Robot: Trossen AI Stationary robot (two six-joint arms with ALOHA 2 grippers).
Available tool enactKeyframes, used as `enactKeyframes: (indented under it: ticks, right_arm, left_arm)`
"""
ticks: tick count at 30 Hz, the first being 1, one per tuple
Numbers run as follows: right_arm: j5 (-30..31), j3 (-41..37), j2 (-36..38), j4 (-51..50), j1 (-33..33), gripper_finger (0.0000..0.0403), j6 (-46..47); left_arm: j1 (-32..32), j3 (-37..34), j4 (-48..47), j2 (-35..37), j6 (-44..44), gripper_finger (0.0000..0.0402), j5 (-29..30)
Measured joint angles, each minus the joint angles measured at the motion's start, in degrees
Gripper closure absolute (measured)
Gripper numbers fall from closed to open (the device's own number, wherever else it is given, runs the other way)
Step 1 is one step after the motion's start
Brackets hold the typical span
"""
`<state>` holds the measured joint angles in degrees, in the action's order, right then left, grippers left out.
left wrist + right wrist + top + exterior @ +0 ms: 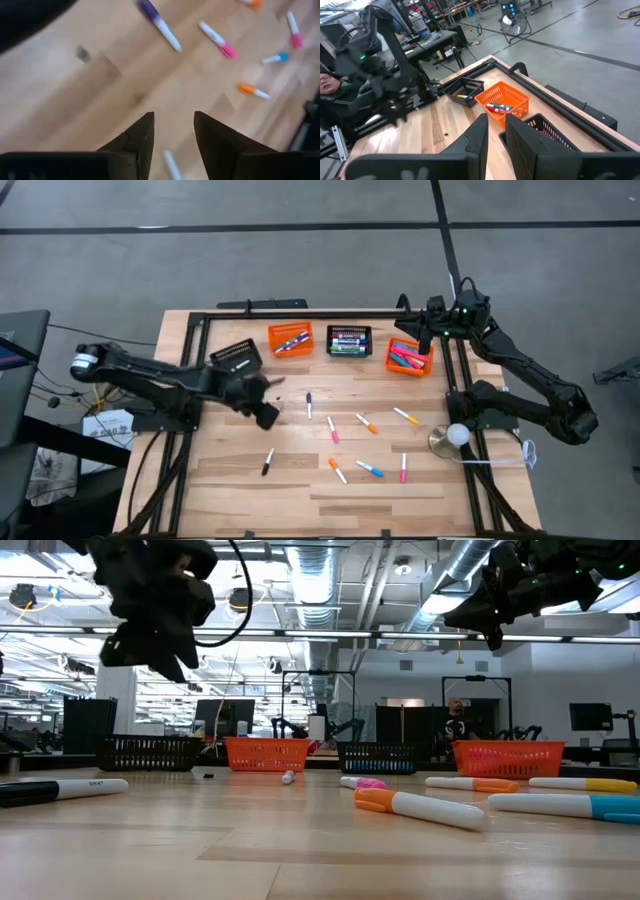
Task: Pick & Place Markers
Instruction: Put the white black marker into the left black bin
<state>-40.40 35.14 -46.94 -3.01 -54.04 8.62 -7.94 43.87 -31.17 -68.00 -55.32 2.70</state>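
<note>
Several markers lie scattered flat on the wooden table [300, 490]: a purple one [309, 402], a pink one [332, 430], an orange one [367, 423], a blue one [370, 470] and a black one [268, 462]. My left gripper [268, 416] hovers open above the table's left middle, tilted down, with nothing between its fingers [173, 130]. A white marker end [170, 165] shows on the wood below it. My right gripper [408, 330] is raised at the far right, near an orange basket [410, 356], and its fingers [496, 135] are slightly open with nothing between them.
Four mesh baskets with markers in them stand along the far edge: black [237, 358], orange [290, 338], black [349, 340] and orange at the right. A round metal object with a white ball [448, 438] sits at the right edge. A person [325, 82] is beyond the table.
</note>
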Motion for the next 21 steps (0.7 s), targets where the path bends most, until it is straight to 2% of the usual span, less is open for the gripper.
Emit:
enactKeyframes:
  ticks: [12, 18, 21]
  right_arm:
    - [0.1, 0.0, 0.0, 0.0, 0.0, 0.0346, 0.0]
    - [0.1, 0.0, 0.0, 0.0, 0.0, 0.0346, 0.0]
    - [0.1, 0.0, 0.0, 0.0, 0.0, 0.0346, 0.0]
  left_arm:
    - [-15.3, 7.1, 5.5, -14.0, -20.9, 0.0274, -0.9]
    - [-20.4, 7.6, 5.5, -18.9, -35.3, 0.0275, -3.5]
    - [-22.1, 7.6, 5.5, -20.2, -39.7, 0.0275, -3.8]
